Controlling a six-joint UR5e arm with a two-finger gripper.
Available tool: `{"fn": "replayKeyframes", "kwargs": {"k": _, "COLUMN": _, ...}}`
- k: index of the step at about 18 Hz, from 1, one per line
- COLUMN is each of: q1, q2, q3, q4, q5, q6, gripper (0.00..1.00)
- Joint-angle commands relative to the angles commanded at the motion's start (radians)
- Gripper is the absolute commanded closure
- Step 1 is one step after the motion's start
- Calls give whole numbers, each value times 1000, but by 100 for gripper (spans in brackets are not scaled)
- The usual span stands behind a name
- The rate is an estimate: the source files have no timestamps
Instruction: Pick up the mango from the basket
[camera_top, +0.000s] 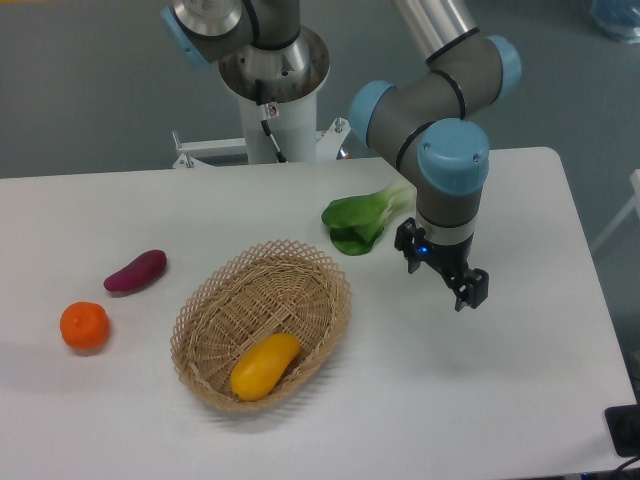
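Single fixed camera view, looking down on a white table (500, 380).

Count of loose items: one mango (264, 366), one tangerine (84, 326), one purple sweet potato (136, 271), one leafy green vegetable (362, 220), one basket (262, 322). One arm, one gripper (444, 268).

Container: the basket is an oval woven wicker piece, light tan, with an open lattice rim. It holds one thing only, the mango. The mango lies on the basket floor toward the near end, long axis tilted, its lower end close to the near wall. The rest of the basket floor is bare weave.

Places taken from the basket:
- Sweet potato: on the table to the left of the basket, a little farther back, apart from the rim.
- Tangerine: on the table farther left than the sweet potato, level with the middle of the basket, well apart from it.
- Green vegetable: on the table behind and to the right of the basket, near the far rim but not touching it.
- Gripper: to the right of the basket, outside the rim, pointing down at bare table. Nothing is held in it. The dark fingers are seen at an angle; they stand apart.
- Arm base (270, 80): behind the basket, at the far table edge.
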Motion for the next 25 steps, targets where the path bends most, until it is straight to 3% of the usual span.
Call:
{"fn": "replayKeyframes", "kwargs": {"k": 8, "q1": -9, "q2": -2, "q3": 0, "q4": 3, "q5": -12, "q6": -61, "gripper": 0}}
{"fn": "replayKeyframes", "kwargs": {"k": 13, "q1": -61, "q2": -29, "q3": 23, "q4": 21, "q5": -17, "q6": -238, "gripper": 0}}
{"fn": "replayKeyframes", "kwargs": {"k": 21, "q1": -149, "q2": -48, "q3": 21, "q4": 17, "q5": -35, "q6": -250, "gripper": 0}}
{"fn": "replayKeyframes", "kwargs": {"k": 25, "q1": -207, "q2": -61, "q3": 23, "q4": -23, "q5": -32, "q6": -265, "gripper": 0}}
